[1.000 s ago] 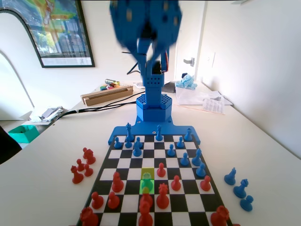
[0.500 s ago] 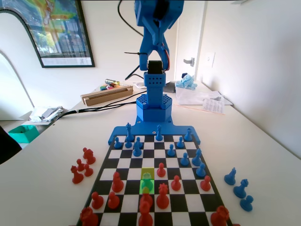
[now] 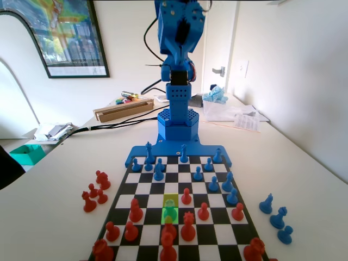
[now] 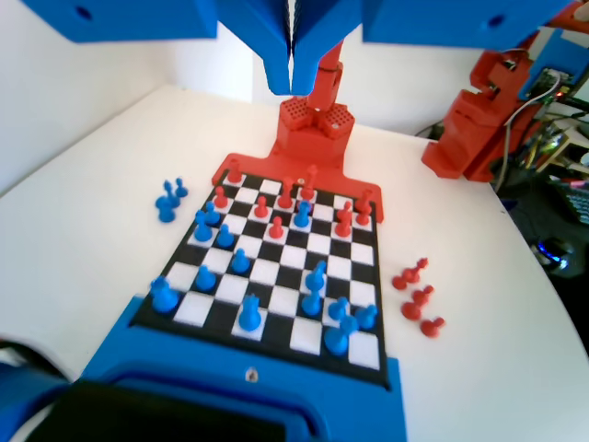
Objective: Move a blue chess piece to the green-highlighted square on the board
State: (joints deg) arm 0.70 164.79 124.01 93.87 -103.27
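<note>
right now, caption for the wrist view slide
Shut hand hanging high above the board, blue pawn standing among red pieces.

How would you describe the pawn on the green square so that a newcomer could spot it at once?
In the fixed view, start at the board and look at its near half, where the red pieces crowd. The green-highlighted square lies in a middle column there, and the blue chess piece stands on the tinted patch. It looks green under the tint, with red pieces on nearly every side.
</note>
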